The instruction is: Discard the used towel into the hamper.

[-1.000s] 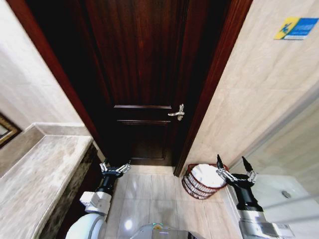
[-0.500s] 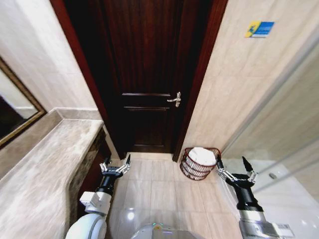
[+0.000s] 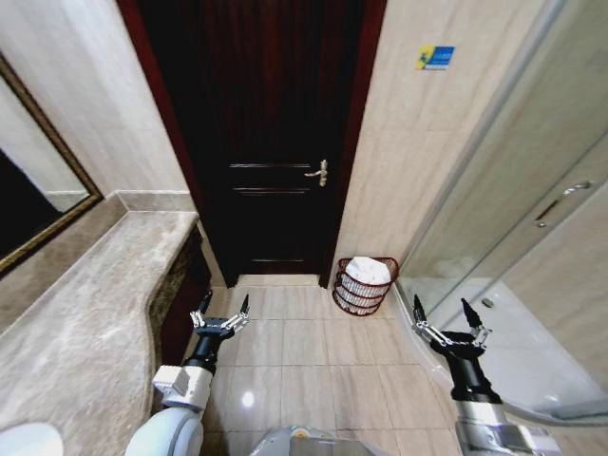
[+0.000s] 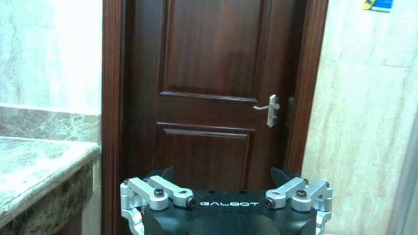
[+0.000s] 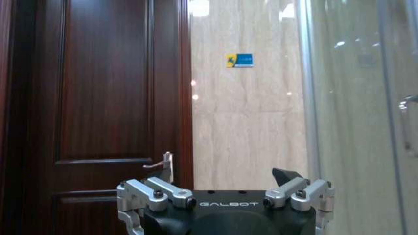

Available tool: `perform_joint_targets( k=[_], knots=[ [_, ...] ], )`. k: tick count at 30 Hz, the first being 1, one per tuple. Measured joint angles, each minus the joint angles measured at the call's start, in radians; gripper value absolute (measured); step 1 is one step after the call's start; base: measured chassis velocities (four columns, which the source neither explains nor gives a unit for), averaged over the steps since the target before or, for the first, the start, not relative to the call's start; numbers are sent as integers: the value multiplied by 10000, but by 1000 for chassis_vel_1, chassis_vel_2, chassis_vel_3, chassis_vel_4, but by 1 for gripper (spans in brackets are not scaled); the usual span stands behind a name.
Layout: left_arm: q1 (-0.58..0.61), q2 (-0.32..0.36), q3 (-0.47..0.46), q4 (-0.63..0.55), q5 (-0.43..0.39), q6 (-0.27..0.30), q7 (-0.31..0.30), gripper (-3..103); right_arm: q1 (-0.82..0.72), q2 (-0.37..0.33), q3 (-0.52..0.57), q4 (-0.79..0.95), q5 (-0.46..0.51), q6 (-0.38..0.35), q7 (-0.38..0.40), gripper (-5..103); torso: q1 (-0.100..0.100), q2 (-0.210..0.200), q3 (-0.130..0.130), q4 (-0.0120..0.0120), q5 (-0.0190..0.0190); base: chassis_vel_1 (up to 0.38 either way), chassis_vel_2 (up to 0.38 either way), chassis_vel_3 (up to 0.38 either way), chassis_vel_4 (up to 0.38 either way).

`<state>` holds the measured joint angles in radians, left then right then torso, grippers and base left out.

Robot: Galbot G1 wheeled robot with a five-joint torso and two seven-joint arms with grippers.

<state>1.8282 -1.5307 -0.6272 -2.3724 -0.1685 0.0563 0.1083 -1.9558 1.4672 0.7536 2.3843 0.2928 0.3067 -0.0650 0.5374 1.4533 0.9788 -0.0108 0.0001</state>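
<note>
Already, white towel lying inside hamper, which is standing on floor at far right, beside door frame. Left gripper hovering near, left of centre, fingers spread apart, carrying nothing. Right gripper hovering near right, by shower glass, fingers likewise apart, empty. Both well apart from hamper. Judging by this: discard looking done, nothing left to drop.

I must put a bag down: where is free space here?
Bare floor tiles lie between the left gripper and right gripper, both open. The marble counter is mostly bare. The hamper, beside the door, is full of white towel.
</note>
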Motion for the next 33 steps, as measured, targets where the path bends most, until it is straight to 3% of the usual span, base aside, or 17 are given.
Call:
perform_joint_targets(
  k=[33],
  knots=[
    [3, 1, -2, 0, 0, 0, -1, 100, -4, 0, -1, 0, 0, 0, 0, 100, -15, 5, -5, -4, -1, -1, 8, 6, -6]
  ],
)
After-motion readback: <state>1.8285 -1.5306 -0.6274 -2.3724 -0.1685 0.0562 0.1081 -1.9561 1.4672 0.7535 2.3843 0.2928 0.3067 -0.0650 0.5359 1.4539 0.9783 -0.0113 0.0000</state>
